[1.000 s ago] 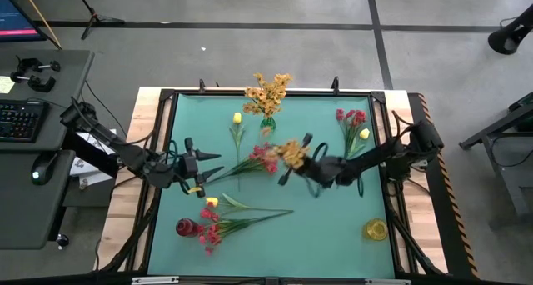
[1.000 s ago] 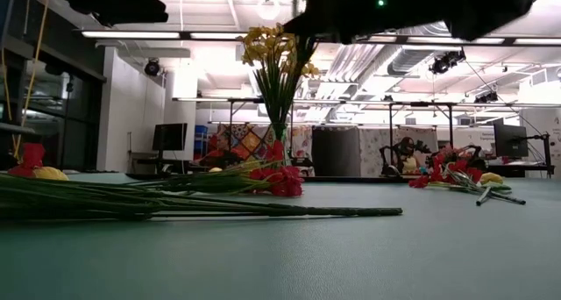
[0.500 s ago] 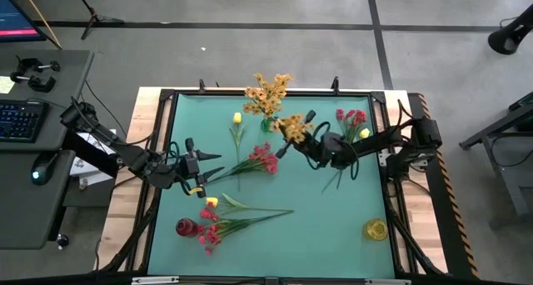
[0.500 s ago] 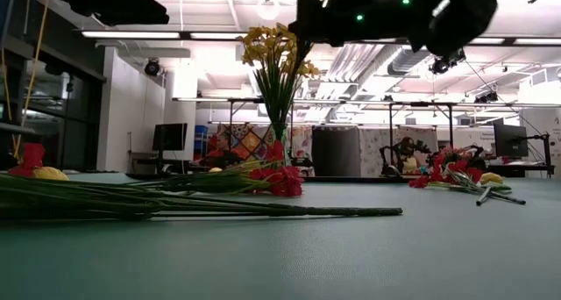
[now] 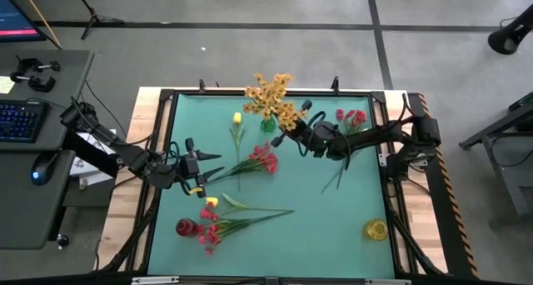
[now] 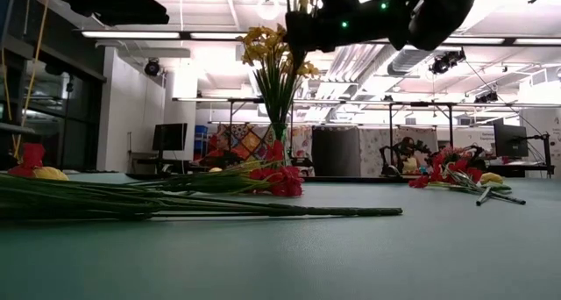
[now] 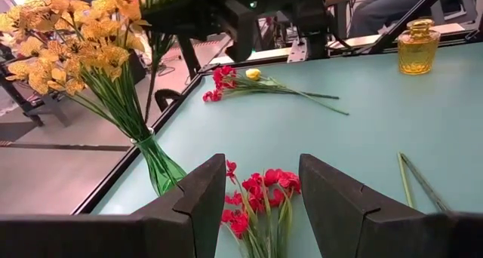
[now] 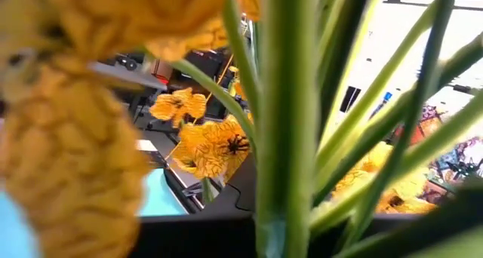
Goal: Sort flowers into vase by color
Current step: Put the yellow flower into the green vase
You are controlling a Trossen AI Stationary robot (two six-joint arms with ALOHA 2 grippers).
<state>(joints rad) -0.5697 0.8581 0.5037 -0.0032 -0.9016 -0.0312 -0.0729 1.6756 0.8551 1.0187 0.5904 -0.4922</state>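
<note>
the bench (image 5: 333, 227) wears a smooth matte teal mat inside a black frame with pale wooden edges, on a grey concrete floor. the low view shows a bright hall with ceiling lights and monitors. a green glass vase (image 7: 160, 166) at the far edge holds orange-yellow sprays (image 5: 265, 91). the right tool (image 5: 289, 125), shut on an orange-yellow spray (image 5: 286, 113), hangs just beside that vase. the left tool (image 5: 206, 167) waits open and empty near the left edge. red-pink blooms (image 5: 263, 158) on thin green stems lie mid-mat. a squat amber glass bottle (image 5: 376, 229) stands near the right corner.
</note>
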